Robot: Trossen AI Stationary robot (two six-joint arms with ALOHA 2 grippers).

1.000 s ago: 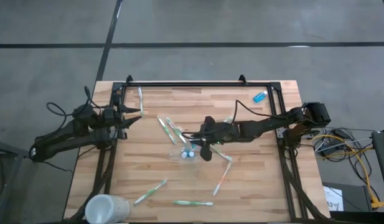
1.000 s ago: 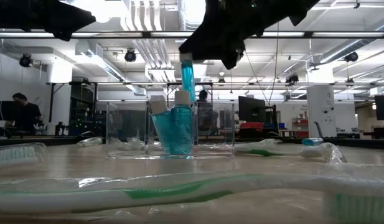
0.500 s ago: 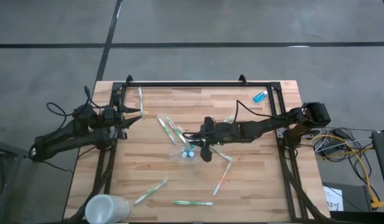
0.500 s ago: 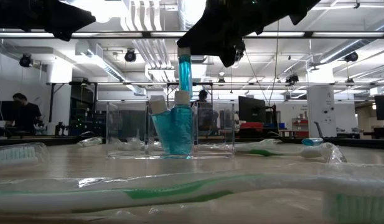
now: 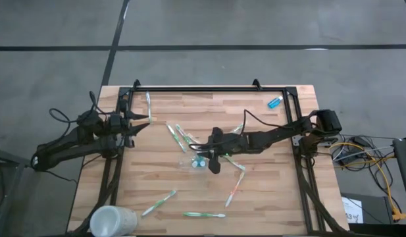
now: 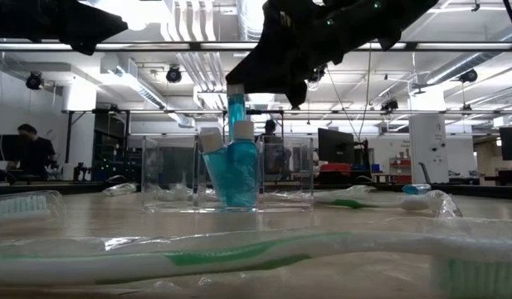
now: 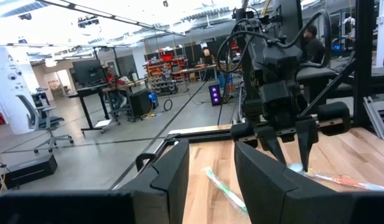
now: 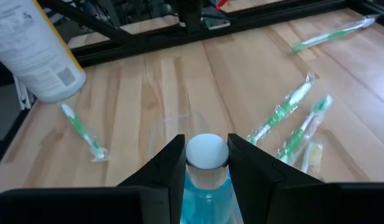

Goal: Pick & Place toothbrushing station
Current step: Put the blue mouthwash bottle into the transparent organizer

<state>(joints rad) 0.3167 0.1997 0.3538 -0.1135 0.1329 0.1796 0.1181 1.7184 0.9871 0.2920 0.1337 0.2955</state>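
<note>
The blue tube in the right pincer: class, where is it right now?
The tube hangs upright in the right pincer, near the table's middle, directly over the clear holder where two more blue tubes already stand.

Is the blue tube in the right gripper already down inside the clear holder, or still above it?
Still above it. The right gripper holds the blue tube upright by its cap, its lower end above two tubes standing in the clear holder.

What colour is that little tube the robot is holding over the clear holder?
Blue with a white cap, clearest in the right wrist view.
</note>
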